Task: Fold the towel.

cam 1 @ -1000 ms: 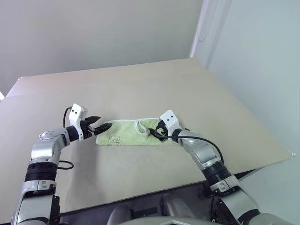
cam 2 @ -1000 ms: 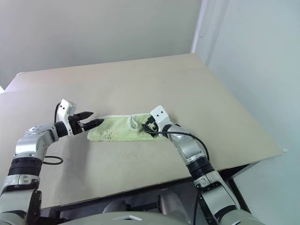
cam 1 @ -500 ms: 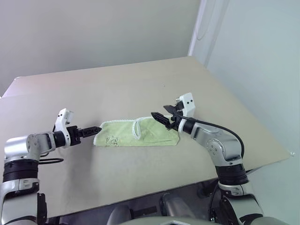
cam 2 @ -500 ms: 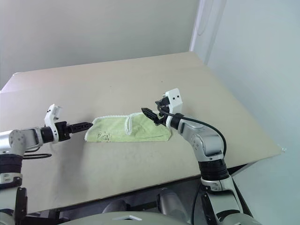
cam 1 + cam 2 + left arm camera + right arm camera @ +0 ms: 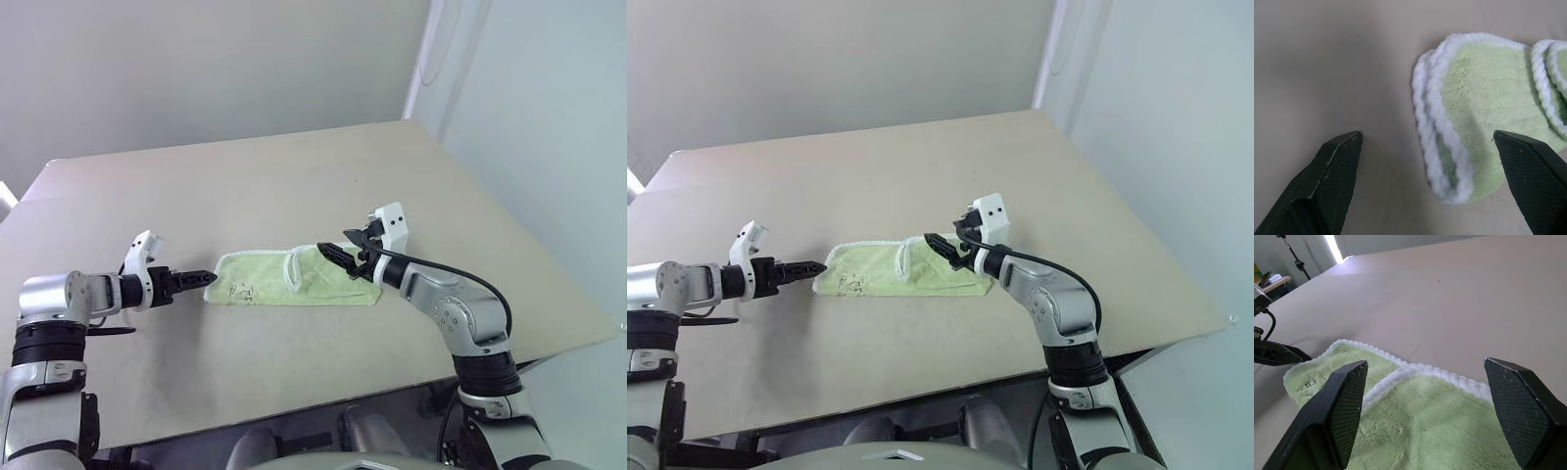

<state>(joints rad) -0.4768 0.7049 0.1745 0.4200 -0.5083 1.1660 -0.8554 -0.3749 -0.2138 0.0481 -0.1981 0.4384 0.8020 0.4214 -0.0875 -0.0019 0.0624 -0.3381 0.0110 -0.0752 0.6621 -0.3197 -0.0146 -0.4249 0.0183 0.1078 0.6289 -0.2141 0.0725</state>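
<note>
We see our left gripper [image 5: 203, 279] low over the table [image 5: 294, 186], fingers spread apart and empty, its tips just beside the left end of the towel [image 5: 294, 279]. The towel lies folded into a long green strip near the table's front middle, white edging showing. Over its right end our right gripper [image 5: 338, 257] hovers, fingers also wide apart, holding nothing. Since a second ago, that gripper has lifted off the cloth, and the left has pulled back slightly.
</note>
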